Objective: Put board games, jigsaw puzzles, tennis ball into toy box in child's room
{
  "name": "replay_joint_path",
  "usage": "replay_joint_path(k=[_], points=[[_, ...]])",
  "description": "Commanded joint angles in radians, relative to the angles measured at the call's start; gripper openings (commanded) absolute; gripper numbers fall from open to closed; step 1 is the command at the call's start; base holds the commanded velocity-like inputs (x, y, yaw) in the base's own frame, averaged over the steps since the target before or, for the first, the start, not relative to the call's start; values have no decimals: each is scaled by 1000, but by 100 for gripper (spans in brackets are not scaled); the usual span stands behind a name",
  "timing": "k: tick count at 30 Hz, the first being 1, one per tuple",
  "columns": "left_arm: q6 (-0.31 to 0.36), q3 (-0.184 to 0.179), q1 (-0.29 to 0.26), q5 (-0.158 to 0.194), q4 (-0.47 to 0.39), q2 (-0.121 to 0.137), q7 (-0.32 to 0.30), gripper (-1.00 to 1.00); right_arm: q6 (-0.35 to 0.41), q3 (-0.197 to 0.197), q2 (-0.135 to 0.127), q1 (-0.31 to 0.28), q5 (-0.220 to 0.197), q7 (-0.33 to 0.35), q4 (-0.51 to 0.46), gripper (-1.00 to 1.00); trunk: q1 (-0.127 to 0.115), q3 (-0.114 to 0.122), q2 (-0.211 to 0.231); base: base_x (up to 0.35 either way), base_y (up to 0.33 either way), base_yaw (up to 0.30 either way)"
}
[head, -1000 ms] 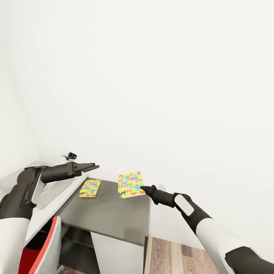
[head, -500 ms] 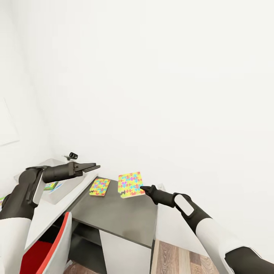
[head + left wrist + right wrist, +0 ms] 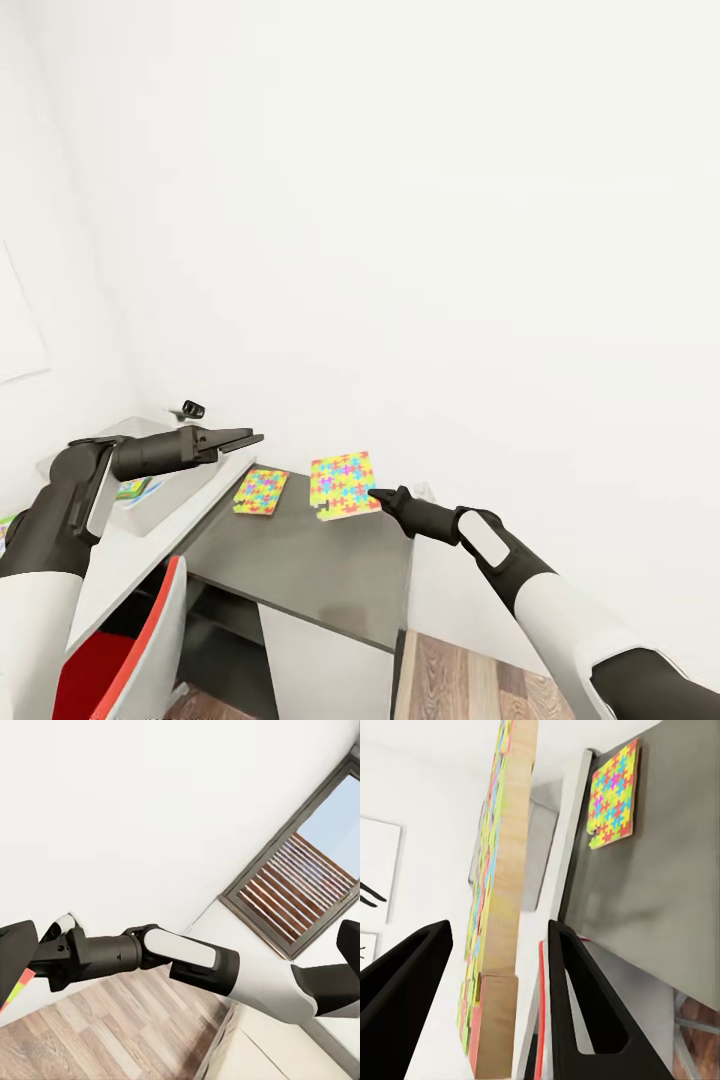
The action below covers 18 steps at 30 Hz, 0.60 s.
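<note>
Jigsaw puzzle (image 3: 344, 485) upright between right tool (image 3: 378, 495) fingers, above table (image 3: 300, 560).

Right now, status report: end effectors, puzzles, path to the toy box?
Right end effector holding one jigsaw puzzle above the table. Left end effector open, out in the air. Second puzzle flat on the table.

right pincer (image 3: 499, 1020) clamping jigsaw puzzle (image 3: 502, 870) edge-on, second puzzle (image 3: 615, 795) on table (image 3: 660, 892)
</note>
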Motion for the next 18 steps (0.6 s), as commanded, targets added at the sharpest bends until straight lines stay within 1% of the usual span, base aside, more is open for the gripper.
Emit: replay_joint_path(k=[1,6,18], points=[[11,0,0,-1,0,0,-4,100,1,3,0,0,-2,2,1,-100,0,0,-1,0,-39,136],[11,0,0,-1,-2,0,-4,100,1,3,-1,-1,-2,2,1,-100,0,2,-1,0,-15,216],[11,0,0,-1,-6,-1,-4,100,1,3,-1,0,-2,2,1,-100,0,10,-1,0,-1,260]])
